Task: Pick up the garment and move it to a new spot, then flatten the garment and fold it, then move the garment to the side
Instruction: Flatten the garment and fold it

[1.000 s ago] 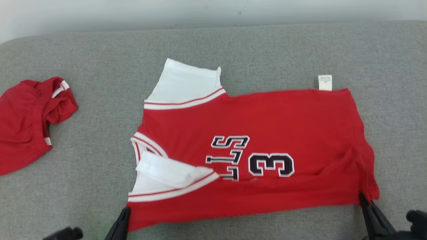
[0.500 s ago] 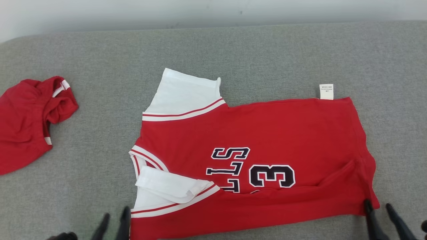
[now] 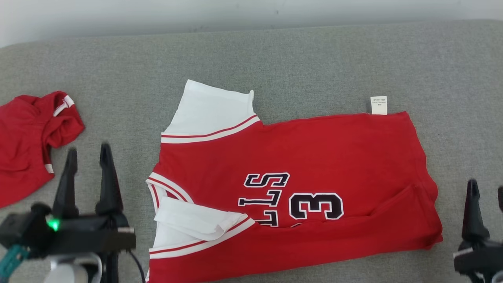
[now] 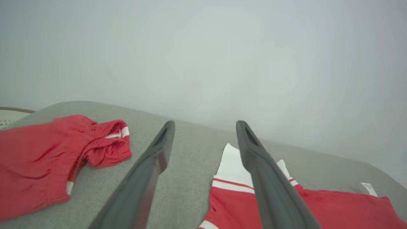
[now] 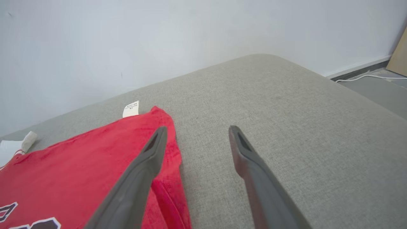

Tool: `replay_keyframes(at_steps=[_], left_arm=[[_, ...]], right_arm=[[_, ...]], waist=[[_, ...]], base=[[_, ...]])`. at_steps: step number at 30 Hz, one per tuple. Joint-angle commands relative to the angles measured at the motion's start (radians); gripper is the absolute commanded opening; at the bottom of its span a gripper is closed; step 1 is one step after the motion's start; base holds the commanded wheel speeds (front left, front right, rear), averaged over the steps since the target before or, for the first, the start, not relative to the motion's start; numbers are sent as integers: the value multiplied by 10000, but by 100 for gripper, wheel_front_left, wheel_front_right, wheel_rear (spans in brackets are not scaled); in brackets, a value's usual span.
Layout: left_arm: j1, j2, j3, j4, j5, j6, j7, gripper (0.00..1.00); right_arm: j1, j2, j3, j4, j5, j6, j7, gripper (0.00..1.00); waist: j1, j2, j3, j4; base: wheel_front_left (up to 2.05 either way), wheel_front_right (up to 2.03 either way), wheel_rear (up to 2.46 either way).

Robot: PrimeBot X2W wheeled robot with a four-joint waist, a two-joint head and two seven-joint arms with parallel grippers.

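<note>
The garment (image 3: 314,157) is a red jersey with white sleeves and black lettering, lying spread on the grey cushion (image 3: 275,55), collar to the left. Its near edge is folded over, and the near sleeve (image 3: 196,218) is doubled up. My left gripper (image 3: 88,153) stands open to the left of the jersey, touching nothing. In the left wrist view the open left gripper (image 4: 205,125) has bare cushion between its fingers, with the garment (image 4: 334,206) to their right. My right gripper (image 3: 486,192) is open just past the hem. In the right wrist view the right gripper (image 5: 197,130) hangs over bare cushion to the right of the garment's (image 5: 79,165) hem.
A second red garment (image 3: 27,137) lies crumpled at the cushion's left end and is also seen as a red heap (image 4: 47,159). A white label (image 3: 379,105) sticks out at the jersey's far hem. A pale wall runs behind. Floor with a white cable (image 5: 365,78) lies beyond the right end.
Both grippers opened and let go of the jersey's near edge, then drew off to either side of it. The jersey settled on the cushion. The camera shifted slightly.
</note>
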Motion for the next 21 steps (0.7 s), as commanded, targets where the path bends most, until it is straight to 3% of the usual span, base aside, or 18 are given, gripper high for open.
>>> replay_keyframes(at_steps=[1, 6, 9, 16, 21], left_arm=[[-449, 49, -35, 122, 162, -57, -103, 100], [-2149, 211, -351, 1009, 513, -338, -49, 100], [-3261, 323, -748, 1883, 513, -800, 390, 100], [-5543, 520, -1765, 4419, -373, -2404, 3004, 100], [-6720, 588, -2166, 5567, -1025, -2849, 4482, 100]], right_arm=[[-339, 17, 26, -61, -135, -6, 55, 100], [-1591, -318, 472, 339, -153, -6, 335, 100], [-2422, -699, 940, 894, 11, -6, 603, 100], [-4176, -1559, 2226, 2297, 706, -6, 1238, 100], [-5087, -1918, 2943, 2952, 1285, -6, 1603, 100]], waist=[[-1, -1, 66, -57], [-1, -1, 327, -238], [-1, -1, 542, -324], [-1, -1, 1064, -520], [-1, -1, 1463, -661]], base=[[0, 0, 0], [0, 0, 0], [0, 0, 0], [0, 0, 0], [0, 0, 0]])
